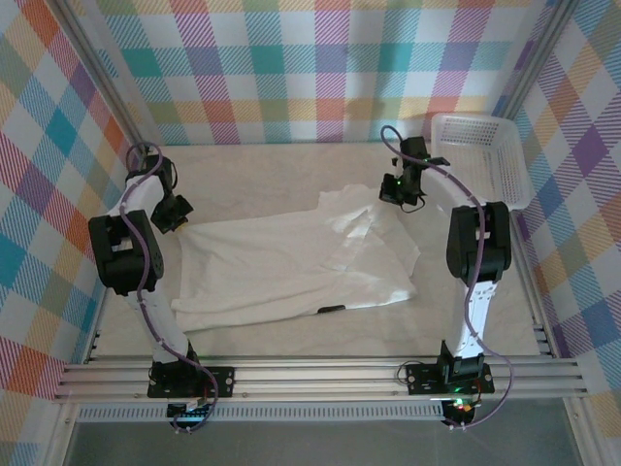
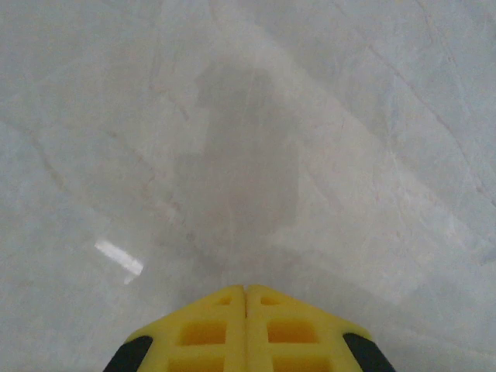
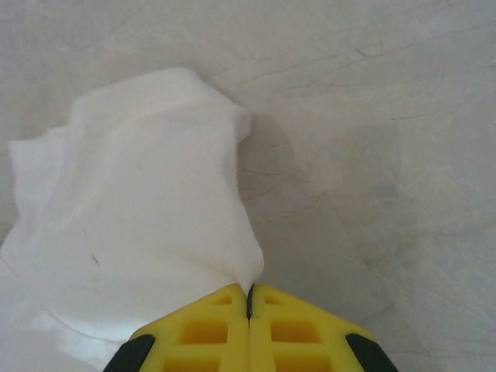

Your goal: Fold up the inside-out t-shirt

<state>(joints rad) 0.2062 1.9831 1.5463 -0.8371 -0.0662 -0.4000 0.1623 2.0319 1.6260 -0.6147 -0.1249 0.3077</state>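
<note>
Cream cloth lies spread across the middle of the worktop [image 1: 243, 340]: the inside-out t-shirt [image 1: 281, 262], flat over most of its width, rumpled and doubled over on its right-hand part. A small dark mark [image 1: 332, 309], perhaps a label, sits at its near edge. No neat fold shows yet, so I judge the task to be early.

At the shirt's left edge in the overhead view is the left tool [image 2: 246, 291], clenched, its yellow fingers pressed together. Its wrist camera looks onto bare worktop and no cloth shows between the tips, so it seems to have closed on nothing. That is the first hazard. If both arms lift or draw the shirt across, the left side would not come along. The cloth would then twist or drag into a heap instead of folding square.

Farther back, the right tool [image 3: 249, 290] is clenched on a thin peak of the shirt, the cloth running to a point right at its tips. So shallow a pinch could slip free under the weight of the cloth. It could also catch one layer alone and pull the shirt's layers apart.

Beyond it, at the far right corner, stands the white mesh basket [image 1: 471, 118], near the right arm. A wide outward swing might knock it.
</note>
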